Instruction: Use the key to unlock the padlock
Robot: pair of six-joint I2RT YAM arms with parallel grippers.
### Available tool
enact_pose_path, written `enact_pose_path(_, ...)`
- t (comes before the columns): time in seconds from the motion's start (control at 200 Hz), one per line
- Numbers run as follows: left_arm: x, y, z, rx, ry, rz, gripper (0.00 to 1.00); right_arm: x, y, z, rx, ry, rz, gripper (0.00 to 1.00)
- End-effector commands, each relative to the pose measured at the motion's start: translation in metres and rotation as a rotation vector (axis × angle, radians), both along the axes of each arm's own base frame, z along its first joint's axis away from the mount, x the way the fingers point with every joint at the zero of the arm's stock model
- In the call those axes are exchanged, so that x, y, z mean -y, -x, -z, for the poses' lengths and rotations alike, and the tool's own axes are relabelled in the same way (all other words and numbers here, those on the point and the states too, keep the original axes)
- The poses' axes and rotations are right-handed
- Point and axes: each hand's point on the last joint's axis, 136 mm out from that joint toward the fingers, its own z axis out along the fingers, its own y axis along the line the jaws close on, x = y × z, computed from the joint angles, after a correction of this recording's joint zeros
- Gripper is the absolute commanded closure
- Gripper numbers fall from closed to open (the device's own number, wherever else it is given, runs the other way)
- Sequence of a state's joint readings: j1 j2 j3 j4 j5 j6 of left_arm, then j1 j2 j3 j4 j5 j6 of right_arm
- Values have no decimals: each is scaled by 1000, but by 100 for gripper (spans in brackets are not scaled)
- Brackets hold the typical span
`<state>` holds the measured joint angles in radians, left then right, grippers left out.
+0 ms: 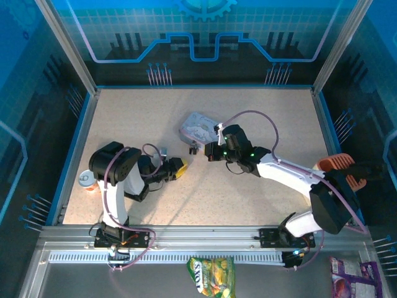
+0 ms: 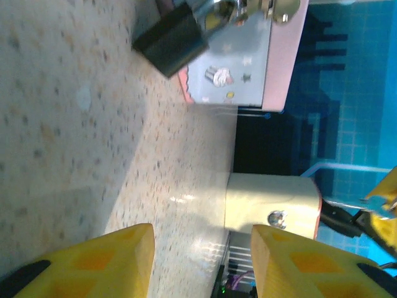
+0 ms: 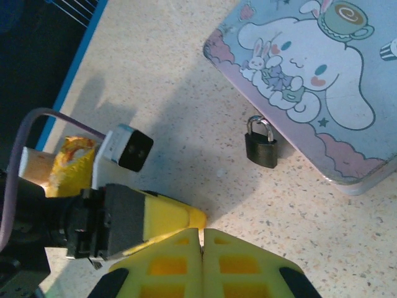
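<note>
Padlock (image 3: 261, 149): lies flat on the table (image 1: 248, 192), just beside the tin (image 3: 310, 81), on the tin's side that faces the arms. The shackle points at the tin's rim. Whether it touches the rim I cannot tell. The dark body points away from the tin.

Handling (judgement): all metal, rigid, nothing fragile. Dense for its size but light overall, so it will likely skate on the smooth table when a key pushes into it. The body faces look sleek, so expect slip. Best hold is across the two broad faces of the body, leaving the end away from the tin free, since the keyway probably sits there. The shackle is thin, a poor purchase, and it must be free to spring.

Left pincer (image 2: 201, 248): yellow fingers (image 2: 124, 261) apart with nothing between them. It is near the tin on the padlock side, aimed toward padlock and tin.

Right pincer (image 3: 203, 239): fingers pressed together. It hangs near the tin with the padlock between it and the tin. No key can be made out between the pads. Whether one is pinched there I cannot tell.

Count:
- padlock: 1
- tin: 1
- pincers: 2
- key: none located
- can (image 1: 87, 180): 1, well apart from the tin, on the left arm's side
- snack bags (image 1: 211, 276): 3, two off the table, far from the tin, and a yellow one on the table by the left arm
</note>
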<state>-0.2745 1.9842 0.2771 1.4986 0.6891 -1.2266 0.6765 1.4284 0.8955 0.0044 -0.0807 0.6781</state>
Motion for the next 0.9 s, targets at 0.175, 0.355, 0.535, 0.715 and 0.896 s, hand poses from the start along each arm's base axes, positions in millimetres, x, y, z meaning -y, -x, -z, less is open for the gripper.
enact_pose_path(0.175,19,-9,-90,426,-66,58,49,-1,5,-66,39,-124,-3,100)
enact_pose_path(0.355,38,1,-134,773,-291,110,46,1,13,-97,66,-184,-9,100)
enact_pose_path(0.535,32,25,-158,1055,-440,129,42,6,22,-123,101,-226,-15,100)
enact_pose_path(0.715,36,39,-172,1257,-516,155,36,8,34,-140,125,-254,-29,100)
enact_pose_path(0.896,52,41,-182,1408,-510,176,34,4,46,-146,130,-267,-58,100)
